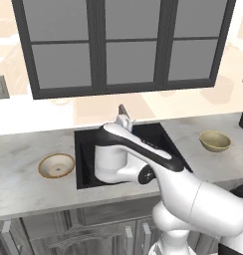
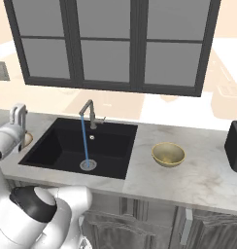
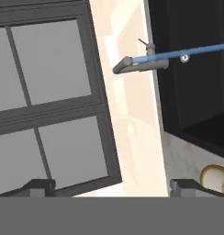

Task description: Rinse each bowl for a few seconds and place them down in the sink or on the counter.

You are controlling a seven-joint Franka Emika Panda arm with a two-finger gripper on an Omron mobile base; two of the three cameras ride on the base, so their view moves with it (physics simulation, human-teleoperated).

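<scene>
I count two bowls — the tan-rimmed bowl midway across the counter's depth left of the sink, the olive bowl on the right side. One faucet runs a blue stream into the black basin under a dark-framed window. My gripper — fingers spread wide, holding nothing.
</scene>
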